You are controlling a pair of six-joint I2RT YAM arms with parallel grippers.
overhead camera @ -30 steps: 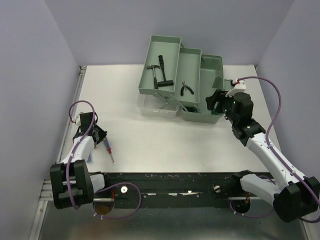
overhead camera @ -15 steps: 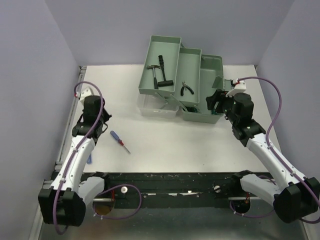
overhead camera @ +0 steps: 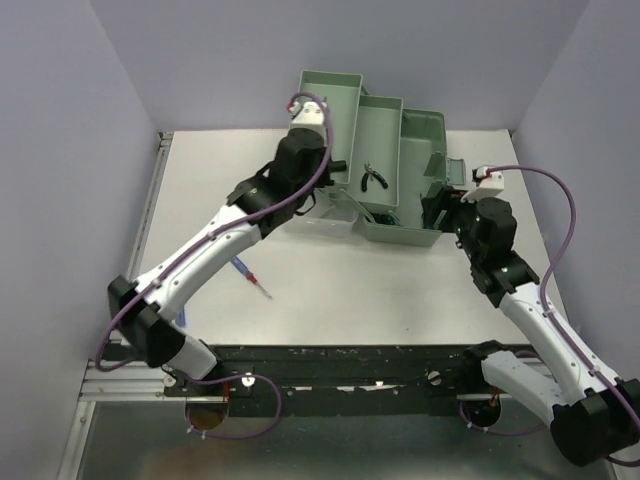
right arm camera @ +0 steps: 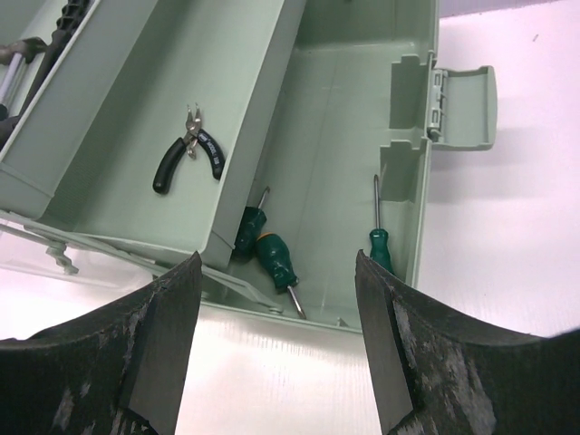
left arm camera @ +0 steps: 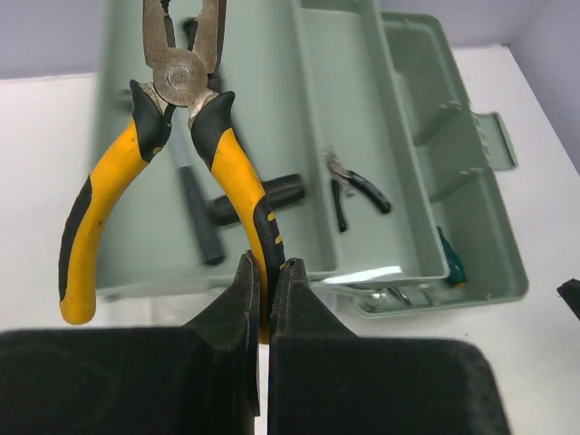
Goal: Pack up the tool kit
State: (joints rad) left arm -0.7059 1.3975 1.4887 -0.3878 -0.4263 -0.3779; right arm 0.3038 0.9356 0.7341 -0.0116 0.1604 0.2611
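The toolbox [overhead camera: 425, 130] stands open at the far middle of the desk [overhead camera: 350, 280], its tiers spread out in steps from the far left down to the deep base on the right. The left claw [left arm camera: 265, 272] is closed on the yellow-handled pliers [left arm camera: 178, 77], pinching one of the two handles near its end. The other handle hangs free, and the metal jaws point away over the far-left tray. Below them in that tray lies the hammer [left arm camera: 201, 231]. The middle tray holds a small pair of black-handled pliers [right arm camera: 186, 154]. In the base compartment lie green-handled screwdrivers [right arm camera: 272, 254], two close together by the middle tray's wall and a third against the right wall. The right claw [right arm camera: 276, 281] is open, fingers spread wide and holding nothing, and hovers just off the near right end of the toolbox. A red-and-blue-handled screwdriver [overhead camera: 250, 274] lies on the desk near the left arm, well apart from the box.
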